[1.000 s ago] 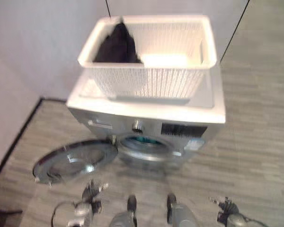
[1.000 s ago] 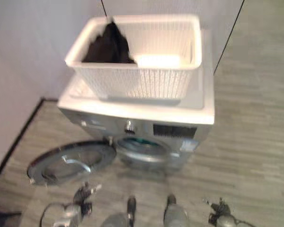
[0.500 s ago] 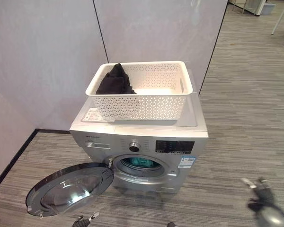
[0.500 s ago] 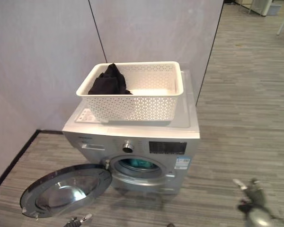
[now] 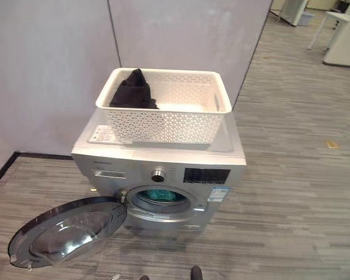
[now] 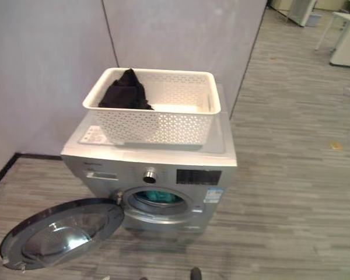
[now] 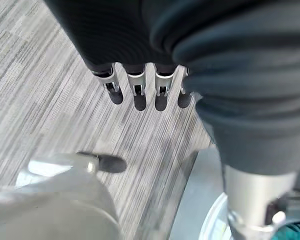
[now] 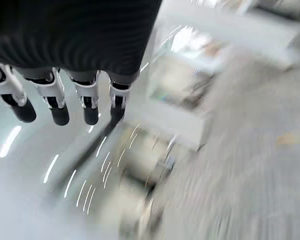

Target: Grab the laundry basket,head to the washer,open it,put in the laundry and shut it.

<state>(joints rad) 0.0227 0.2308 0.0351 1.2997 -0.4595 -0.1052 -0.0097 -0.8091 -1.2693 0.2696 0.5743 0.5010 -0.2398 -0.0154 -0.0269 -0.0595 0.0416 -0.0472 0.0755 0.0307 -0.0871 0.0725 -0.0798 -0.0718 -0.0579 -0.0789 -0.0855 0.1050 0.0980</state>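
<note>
A white perforated laundry basket (image 5: 163,122) stands on top of the silver front-loading washer (image 5: 105,166). A dark garment (image 5: 133,92) is heaped in the basket's back left corner. The washer's round door (image 5: 67,230) hangs wide open to the left, low over the floor. Some teal cloth (image 5: 159,194) lies inside the drum. My left hand (image 7: 135,92) hangs over the grey floor with relaxed, straight fingers and holds nothing; the door's rim (image 7: 210,222) shows past it. My right hand (image 8: 55,97) is also open and empty, in front of blurred surroundings.
Grey partition walls (image 5: 46,52) stand right behind and to the left of the washer, with a black baseboard (image 5: 0,172) at the left. Striped grey floor (image 5: 303,175) stretches to the right. White furniture (image 5: 344,35) stands far off at the back right.
The camera has tilted up and shifted, so the washer sits lower left in the picture. My hands have dropped out of the eye views. Basket, washer and door stay put.
</note>
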